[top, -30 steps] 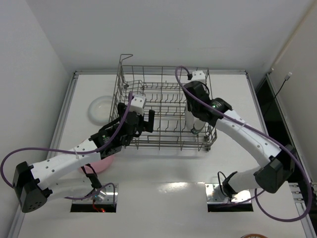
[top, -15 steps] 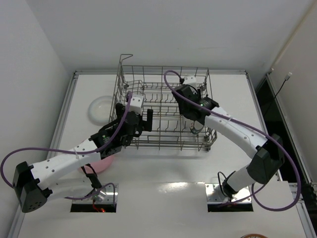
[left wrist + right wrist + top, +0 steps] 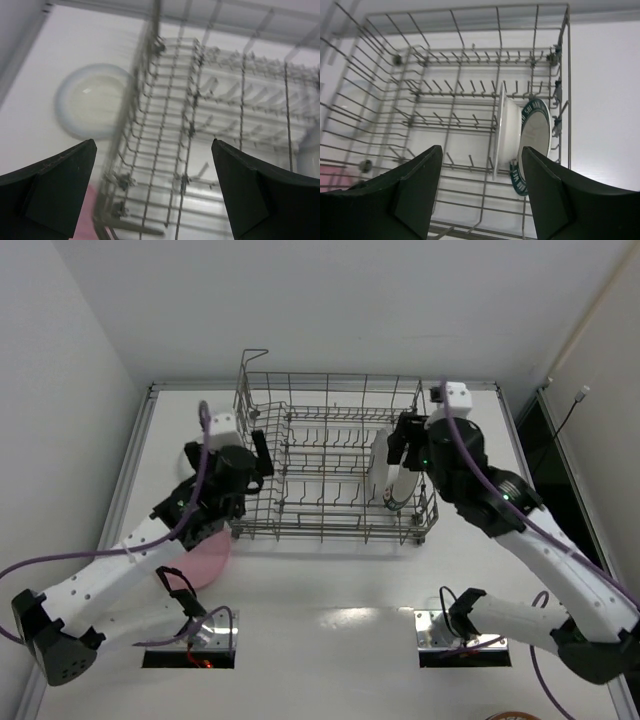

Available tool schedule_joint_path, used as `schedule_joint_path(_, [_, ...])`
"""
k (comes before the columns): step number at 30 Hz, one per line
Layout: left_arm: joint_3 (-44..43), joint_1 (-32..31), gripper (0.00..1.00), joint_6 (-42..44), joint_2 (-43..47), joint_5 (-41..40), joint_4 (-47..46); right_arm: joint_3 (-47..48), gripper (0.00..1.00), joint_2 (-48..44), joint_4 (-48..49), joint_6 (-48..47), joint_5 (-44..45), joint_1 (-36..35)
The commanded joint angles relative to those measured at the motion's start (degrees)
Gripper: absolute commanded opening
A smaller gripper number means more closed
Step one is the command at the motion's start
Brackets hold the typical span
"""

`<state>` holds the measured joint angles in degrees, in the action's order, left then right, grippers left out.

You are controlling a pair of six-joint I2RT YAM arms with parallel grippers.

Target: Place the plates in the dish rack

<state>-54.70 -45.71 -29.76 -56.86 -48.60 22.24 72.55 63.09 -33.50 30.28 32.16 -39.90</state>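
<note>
Two of the four round dinner plates already stand on edge inside the large rectangular grey metal wire dish rack (image 3: 320, 525), at its right end. One is a plain white racked plate (image 3: 506, 127). Just beside it, nearest the rack's right wall, is a white plate with a dark teal patterned rim (image 3: 536, 132). The other two lie flat on the white counter (image 3: 330, 640). A plain white loose plate (image 3: 92, 107) sits just outside the rack's left wall, and a pale pink plate (image 3: 205, 562) lies off the rack's front-left corner, partly under the left arm.

The left tool (image 3: 153, 150) hovers above the rack's left wall, its jaws wide apart and holding nothing. The right tool (image 3: 481, 150) hangs over the rack's right half, also spread wide and empty.

The plates look like glazed ceramic. I judge them stiff, fairly heavy for slim jaws, smooth enough to slip, and likely to chip if knocked against the wires or dropped. A plate lying flat offers only its rim, so the likely hold is a pinch across the raised lip, one jaw on top and one worked beneath. The plate would then be tipped upright to seat between the rack's tines.

The teal rim carries pale marks near its lower edge that may be lettering, but they are too small to read. No brand or label shows elsewhere.
</note>
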Motion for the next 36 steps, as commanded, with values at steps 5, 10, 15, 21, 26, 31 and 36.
schedule_joint_path(5, [-11.48, 17.57, 1.00, -8.20, -9.65, 9.78, 9.93, -2.33, 0.65, -8.07, 2.56, -0.31, -4.74, -0.35])
schedule_joint_path(10, [-6.66, 30.67, 1.00, -13.74, -11.87, 23.01, 10.19, -4.88, 0.66, -11.23, 1.94, -1.36, -6.94, -0.35])
schedule_joint_path(15, [-4.63, 36.74, 1.00, -22.52, -13.97, 25.04, 15.10, -6.20, 0.68, -13.42, 1.94, -1.98, -7.47, 0.17])
schedule_joint_path(21, [-2.87, 42.28, 1.00, -27.38, -13.02, 24.96, 21.09, -7.43, 0.70, -15.10, 1.42, -2.51, -7.47, 0.17])
schedule_joint_path(26, [-3.40, 41.76, 1.00, -22.46, -9.50, 32.93, 15.14, -9.09, 0.71, -15.10, 1.94, -3.04, -7.99, 0.17])
schedule_joint_path(31, [-0.07, 40.44, 1.00, -23.40, -8.79, 42.78, 9.41, -9.10, 0.71, -15.10, 2.47, -3.04, -7.99, 0.17])
schedule_joint_path(36, [8.37, 37.91, 0.87, -27.54, -7.56, 53.16, -1.04, -9.10, 0.72, -16.24, 1.42, -3.04, -5.98, 0.17])
